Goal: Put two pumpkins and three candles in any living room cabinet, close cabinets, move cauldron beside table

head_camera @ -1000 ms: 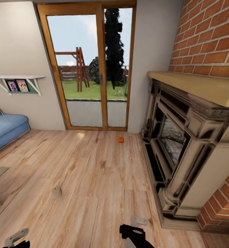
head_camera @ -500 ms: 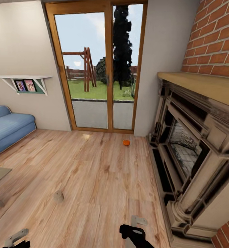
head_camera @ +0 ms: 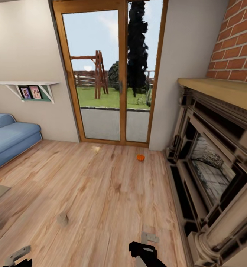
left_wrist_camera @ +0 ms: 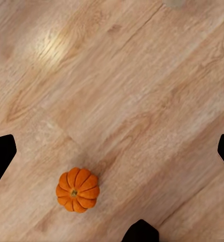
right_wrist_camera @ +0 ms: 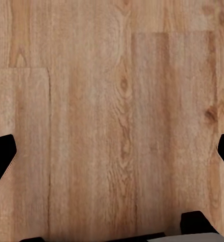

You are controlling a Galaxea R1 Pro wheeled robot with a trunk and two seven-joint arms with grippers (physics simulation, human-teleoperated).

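One pumpkin (head_camera: 140, 157) sits near the fireplace (head_camera: 212, 163) edge; both end effectors gape empty over open floor (head_camera: 108, 193).

Even, bright daylight fills the room, coming from the tall wood-framed glass door (head_camera: 114, 72). A pale glare patch lies on the light wooden plank floor (head_camera: 101, 193) just inside that door — the left wrist view shows a similar soft sheen. Shadows are faint. Textures look soft and slightly smeared — the pale carved fireplace surround (head_camera: 212, 174) stretches toward the picture's edge.

left hand (head_camera: 17, 256): pale grey finger plate, black base | right hand (head_camera: 147, 243): grey plate, black glossy housing
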